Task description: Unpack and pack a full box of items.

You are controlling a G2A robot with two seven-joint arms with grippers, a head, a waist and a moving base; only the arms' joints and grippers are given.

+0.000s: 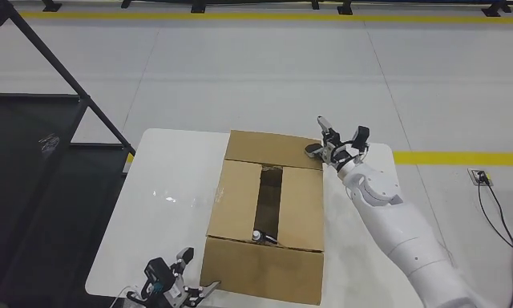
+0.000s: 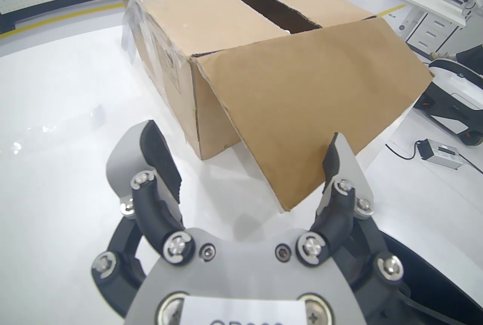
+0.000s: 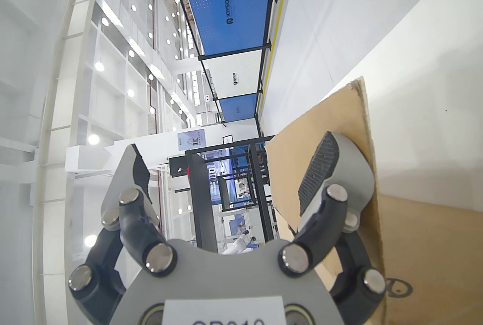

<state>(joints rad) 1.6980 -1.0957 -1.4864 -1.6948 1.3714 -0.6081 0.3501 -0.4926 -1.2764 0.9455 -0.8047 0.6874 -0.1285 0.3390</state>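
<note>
A brown cardboard box stands on the white table. Its two long top flaps lie nearly closed with a dark slot between them, and a small white item shows in the slot. The far end flap and the near end flap are folded outward. My left gripper is open just in front of the near flap's lower edge, at the table's front edge. My right gripper is open at the box's far right corner, one finger lying against the far flap.
Clear tape hangs loose on the box's left side. A dark metal frame stands left of the table. To the right on the floor lie a power cable and a yellow floor line.
</note>
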